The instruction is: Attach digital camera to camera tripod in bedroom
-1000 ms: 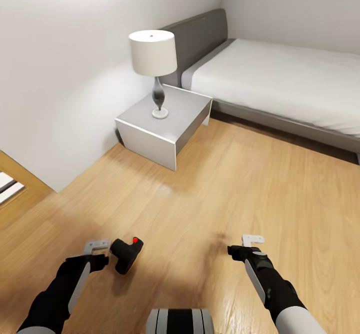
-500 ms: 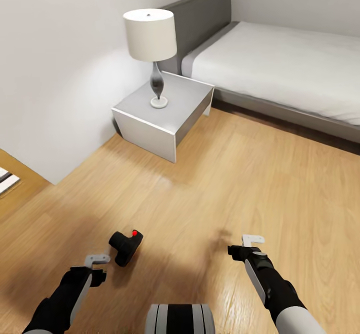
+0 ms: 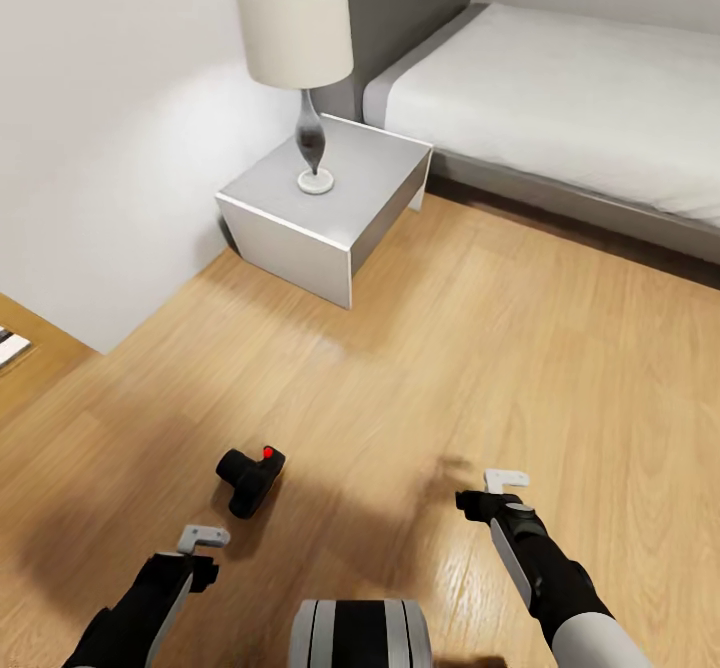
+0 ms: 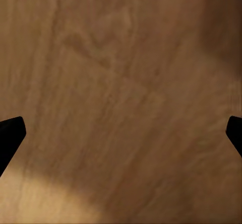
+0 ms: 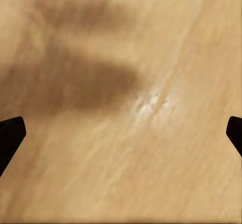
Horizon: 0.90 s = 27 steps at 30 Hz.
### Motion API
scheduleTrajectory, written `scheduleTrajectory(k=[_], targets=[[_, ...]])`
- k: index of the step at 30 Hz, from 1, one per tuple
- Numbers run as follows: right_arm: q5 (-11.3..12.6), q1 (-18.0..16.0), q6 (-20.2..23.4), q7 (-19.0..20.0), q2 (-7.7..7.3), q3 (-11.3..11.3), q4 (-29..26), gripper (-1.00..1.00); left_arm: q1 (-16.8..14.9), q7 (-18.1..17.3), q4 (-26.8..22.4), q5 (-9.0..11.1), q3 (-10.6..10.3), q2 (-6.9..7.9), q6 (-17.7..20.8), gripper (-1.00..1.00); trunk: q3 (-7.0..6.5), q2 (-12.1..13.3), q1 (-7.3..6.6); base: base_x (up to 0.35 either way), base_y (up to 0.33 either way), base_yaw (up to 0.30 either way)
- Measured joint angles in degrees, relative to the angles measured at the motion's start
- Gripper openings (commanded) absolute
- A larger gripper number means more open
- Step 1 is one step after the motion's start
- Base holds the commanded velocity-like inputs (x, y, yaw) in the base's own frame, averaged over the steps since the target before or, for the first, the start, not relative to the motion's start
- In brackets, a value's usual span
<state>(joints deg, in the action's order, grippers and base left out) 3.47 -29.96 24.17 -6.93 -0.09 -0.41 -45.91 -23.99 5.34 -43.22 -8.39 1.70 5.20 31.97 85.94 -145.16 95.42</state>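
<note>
The digital camera (image 3: 250, 478), small and black with a red button on top, lies on the light wood floor (image 3: 420, 368) of the bedroom. My left gripper (image 3: 202, 554) hangs open a short way nearer to me than the camera and apart from it. In the left wrist view its fingertips (image 4: 11, 133) stand wide apart over bare floor. My right gripper (image 3: 482, 494) is open too, well to the right of the camera, with its fingertips (image 5: 10, 136) spread over the floor. The camera tripod is out of view.
A grey nightstand (image 3: 340, 208) with a white-shaded lamp (image 3: 295, 33) stands against the left wall. The grey bed with its white mattress (image 3: 580, 98) runs along the back right. A wooden door frame (image 3: 30, 363) shows at the far left.
My left gripper has drawn back toward me, away from the camera, which now lies alone on the floor. The head view has shifted forward; the right arm has not moved.
</note>
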Motion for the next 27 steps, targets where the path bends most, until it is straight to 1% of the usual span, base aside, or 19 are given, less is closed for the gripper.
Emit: scheduleTrajectory(k=[5,9,10,13,18,20,24,27], targets=[[0.0,0.0,0.0,0.1,-0.04,0.0,-0.3,1.00,0.0,0.0,0.1,0.0,-0.4,0.00,-0.5,1.00,1.11,-0.1,0.13,0.000,0.000,0.000],[-0.1,0.0,0.2,0.1,-0.10,0.4,-2.0,1.00,0.0,0.1,-0.2,0.0,-0.5,0.00,-0.6,1.00,1.99,-0.1,0.23,0.000,0.000,0.000],[-0.2,0.0,0.3,0.1,-0.09,0.6,-2.8,1.00,0.0,0.1,-0.3,0.0,-0.5,0.00,-0.6,1.00,2.22,-0.1,0.26,0.000,0.000,0.000],[-0.2,0.0,0.8,0.1,-0.04,0.7,-8.1,1.00,0.0,0.1,-0.5,0.0,-0.5,-0.08,-0.7,1.00,2.88,-0.2,0.33,0.000,0.000,0.000],[0.1,0.1,1.1,0.0,0.19,0.3,-14.6,1.00,0.0,0.1,-0.8,0.0,-0.5,-0.19,-0.8,1.00,3.99,-0.2,0.46,0.000,0.000,0.000],[0.4,0.0,1.3,-0.3,0.30,-0.1,-17.4,1.00,0.0,0.1,-1.1,0.1,-0.5,-0.23,-0.8,1.00,4.43,-0.3,0.51,0.000,0.000,0.000],[0.6,0.0,1.4,-1.1,0.57,-1.4,-20.0,1.00,0.0,0.0,-2.2,0.4,-0.3,-0.25,-0.8,1.00,5.32,-0.3,0.62,0.000,0.000,0.000],[0.4,0.0,1.2,-2.2,0.81,-2.6,-22.0,1.00,0.0,-0.2,-4.1,0.6,-0.1,-0.26,-0.8,1.00,5.98,-0.4,0.69,0.000,0.000,0.000]])
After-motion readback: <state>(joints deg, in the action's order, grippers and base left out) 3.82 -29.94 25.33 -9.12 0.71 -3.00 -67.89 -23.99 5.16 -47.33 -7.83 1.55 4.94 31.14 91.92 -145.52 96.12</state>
